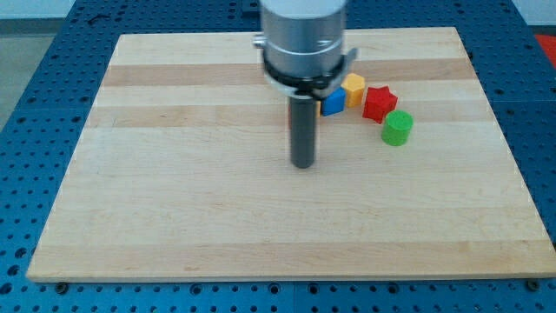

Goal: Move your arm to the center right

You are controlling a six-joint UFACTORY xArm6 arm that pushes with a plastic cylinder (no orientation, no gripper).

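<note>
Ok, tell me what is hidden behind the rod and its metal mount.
Behind the metal mount and rod sit a red block and a yellow block, only their edges showing. Their full shapes are covered. My tip rests on bare board, below the blocks.

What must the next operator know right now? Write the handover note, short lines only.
My tip: on the board near its middle, touching no block.
Blocks: all in a cluster, some straight up from my tip, others up and to the view's right. The blue block is partly hidden behind the mount; then the yellow block, red star block and green block.
Done: nothing visible; my tip is not at the centre right.
Left: slide towards the view's right, probably passing below the green block to avoid pushing it.
</note>
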